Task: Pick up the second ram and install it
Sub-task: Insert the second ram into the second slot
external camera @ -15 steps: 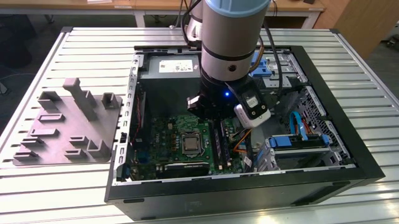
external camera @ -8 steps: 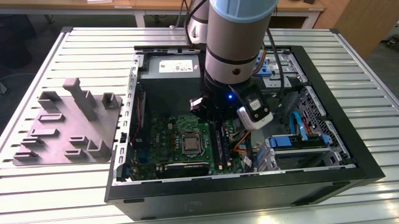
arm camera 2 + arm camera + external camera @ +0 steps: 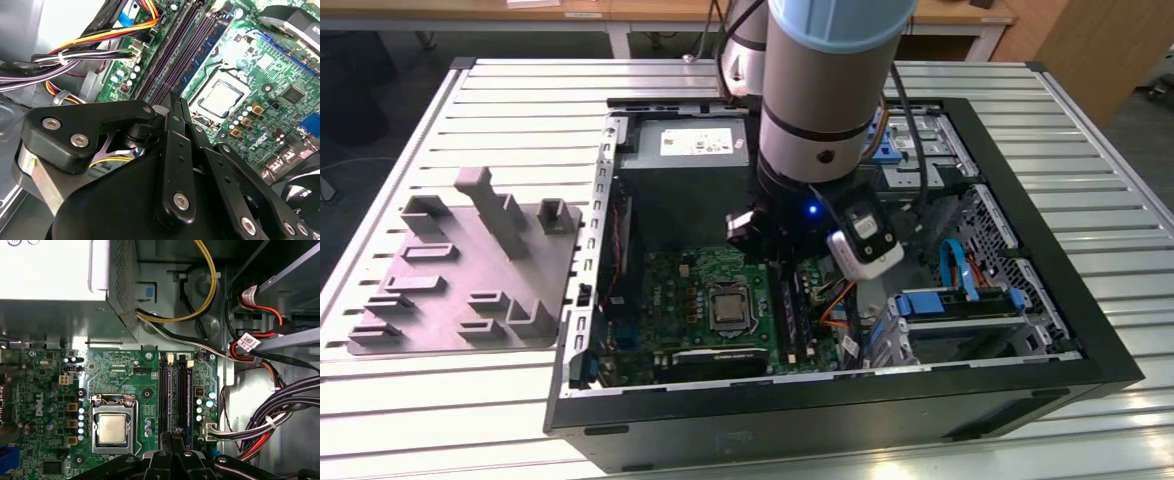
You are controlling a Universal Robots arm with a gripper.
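My gripper (image 3: 781, 265) is down inside the open computer case (image 3: 1067, 330), over the black memory slots (image 3: 176, 390) beside the processor socket (image 3: 112, 427). Its fingers (image 3: 172, 130) are pressed together, with the tips at the slot bank in both wrist views. The second ram (image 3: 210, 47), a bluish-green stick with small dark chips, runs straight out from between the fingertips along the slots. Whether it sits fully down in a slot is hidden by the fingers.
Bundled cables (image 3: 280, 410) run close beside the slots, and the metal power supply (image 3: 55, 285) borders the board. Blue drive brackets (image 3: 954, 300) fill the case's exterior-view right. A grey parts fixture (image 3: 467, 270) lies on the slatted table (image 3: 494, 90) to the exterior view's left.
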